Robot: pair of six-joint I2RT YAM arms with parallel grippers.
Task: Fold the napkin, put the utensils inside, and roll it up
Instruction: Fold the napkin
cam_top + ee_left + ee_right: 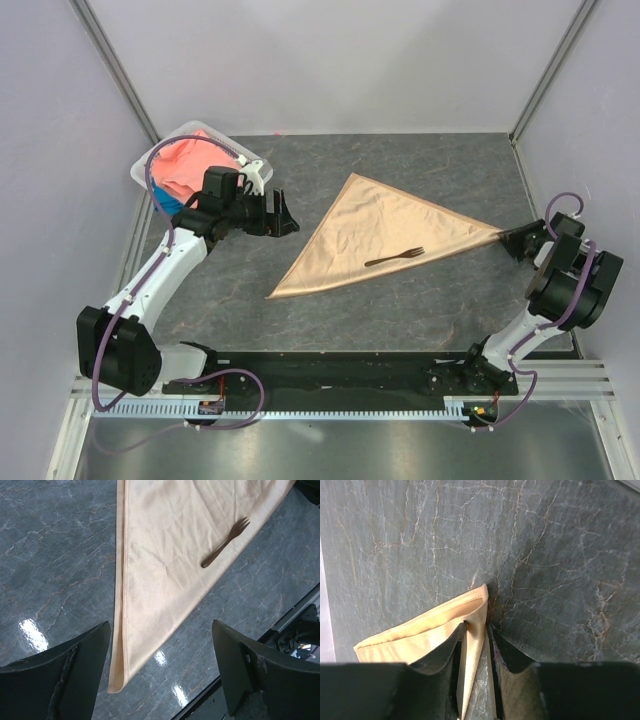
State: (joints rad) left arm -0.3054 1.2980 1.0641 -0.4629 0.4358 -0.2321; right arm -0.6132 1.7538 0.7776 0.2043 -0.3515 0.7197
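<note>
The peach-gold napkin lies folded into a triangle on the dark marble table. The dark brown fork lies on it near the long front edge, tines to the right. My right gripper is at the napkin's right corner, its jaws closing on that corner. In the right wrist view the hemmed napkin corner runs between the nearly touching jaws of that gripper. My left gripper is open and empty, held above the table left of the napkin. In the left wrist view, that gripper looks down on the napkin and the fork.
A clear plastic bin at the back left holds a coral-pink cloth and a blue cloth, just behind my left arm. Grey walls close in the table at the back and on both sides. The black base rail runs along the near edge.
</note>
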